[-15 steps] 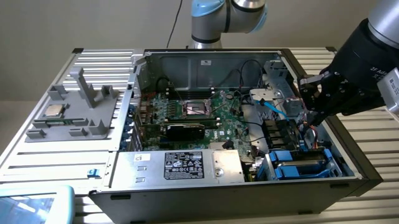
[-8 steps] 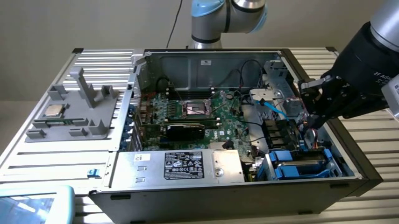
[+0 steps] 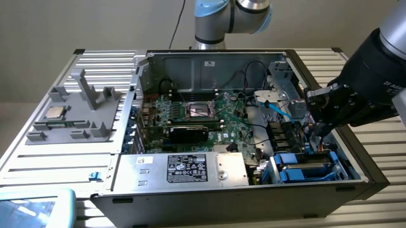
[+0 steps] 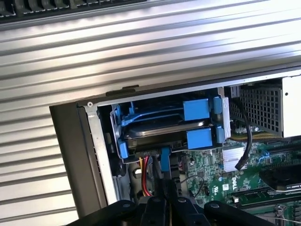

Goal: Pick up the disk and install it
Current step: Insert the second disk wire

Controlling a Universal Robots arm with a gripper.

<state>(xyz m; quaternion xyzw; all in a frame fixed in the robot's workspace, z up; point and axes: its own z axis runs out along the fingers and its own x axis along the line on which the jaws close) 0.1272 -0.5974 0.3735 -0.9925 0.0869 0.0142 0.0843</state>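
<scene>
We find the flat silver-grey disk in its bright blue plastic carrier [image 4: 164, 129] already standing in the drive bay at the front corner of the open black computer case [image 3: 355, 183], toward the exterior view's right. In the exterior view the same blue frame [image 3: 304, 168] sits low in that corner, next to the large silver power supply box with the black-and-white label [image 3: 184, 168].

Our black hand [image 4: 164, 188] hangs just outside the mouth of the bay, its two fingers pressed together with nothing caught between them; their tips point straight at the middle of the carrier's near edge and stand very close to it, by the small blue tab beneath the drive. Whether they actually touch it we cannot tell.

The disk stands on edge, its broad face upright, its long axis running across the bay from one blue handle [image 4: 195, 109] to the other side, so it lies crosswise to the line of our fingers. Directly ahead of the fingertips is where the disk lies, deeper inside the bay.

We judge the drive seated or nearly so. Red and yellow cables [image 4: 146, 176] run close beside the fingers. The green motherboard [image 3: 203, 116] lies well apart.
</scene>
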